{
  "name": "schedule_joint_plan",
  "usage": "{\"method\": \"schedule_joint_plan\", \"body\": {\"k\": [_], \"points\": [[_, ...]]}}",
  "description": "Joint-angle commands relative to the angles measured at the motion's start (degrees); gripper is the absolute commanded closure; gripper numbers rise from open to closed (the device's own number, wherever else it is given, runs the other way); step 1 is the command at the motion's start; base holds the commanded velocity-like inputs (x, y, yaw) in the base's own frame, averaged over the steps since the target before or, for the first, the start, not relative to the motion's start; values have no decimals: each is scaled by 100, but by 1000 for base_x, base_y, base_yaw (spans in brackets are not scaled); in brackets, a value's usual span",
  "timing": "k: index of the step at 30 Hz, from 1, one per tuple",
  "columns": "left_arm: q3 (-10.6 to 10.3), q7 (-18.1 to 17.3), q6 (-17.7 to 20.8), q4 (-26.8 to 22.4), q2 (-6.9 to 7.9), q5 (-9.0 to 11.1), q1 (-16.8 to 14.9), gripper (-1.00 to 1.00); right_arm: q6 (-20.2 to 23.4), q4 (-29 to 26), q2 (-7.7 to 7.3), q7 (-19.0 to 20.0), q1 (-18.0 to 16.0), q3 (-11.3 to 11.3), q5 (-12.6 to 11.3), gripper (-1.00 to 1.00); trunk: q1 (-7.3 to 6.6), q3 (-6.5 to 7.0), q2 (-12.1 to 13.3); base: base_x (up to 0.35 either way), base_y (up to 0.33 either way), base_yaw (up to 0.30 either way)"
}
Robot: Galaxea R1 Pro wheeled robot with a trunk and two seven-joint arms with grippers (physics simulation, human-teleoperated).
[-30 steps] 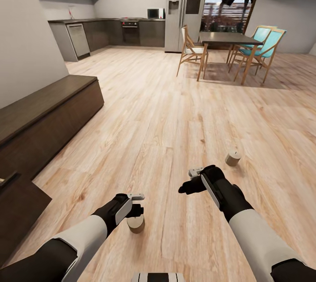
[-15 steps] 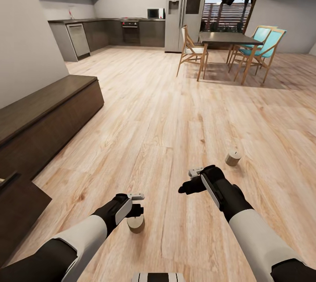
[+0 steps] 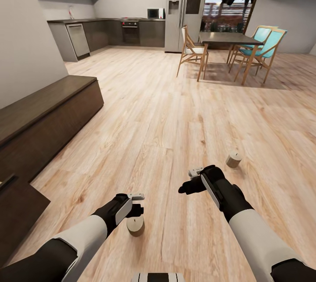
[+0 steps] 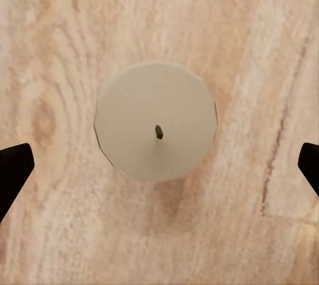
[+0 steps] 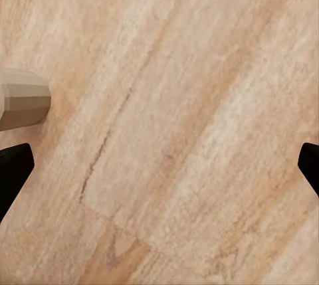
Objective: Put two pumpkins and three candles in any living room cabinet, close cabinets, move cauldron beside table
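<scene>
Over the last second the view has barely shifted: left gripper (image 4: 159, 165), jaws wide, still hovers above the stubby beige candle (image 4: 156, 130) on the wooden floor (image 3: 166, 111), grasp pending; right gripper (image 5: 159, 165) also wide

Cabinet (image 3: 39, 119) cropped at left edge; candle (image 5: 20, 99) half cut off

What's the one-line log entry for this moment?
left gripper open above candle on floor | right gripper open, empty | second candle on floor | cabinet at left
</scene>
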Motion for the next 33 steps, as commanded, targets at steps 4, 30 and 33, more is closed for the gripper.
{"method": "schedule_joint_plan", "body": {"k": [4,30,33], "points": [[-41,47,25,-8,2,61,-2,-100,19,-6,-4,24,-3,13,22,-100,-1,-5,-2,9,0,0],[-47,206,29,-11,-8,61,-1,-100,19,-6,-4,28,-3,13,21,-100,25,-226,-15,0,0,0],[-47,206,28,-11,-8,61,-1,-100,19,-6,-4,30,-3,13,21,-100,25,-226,-15,0,0,0]]}}
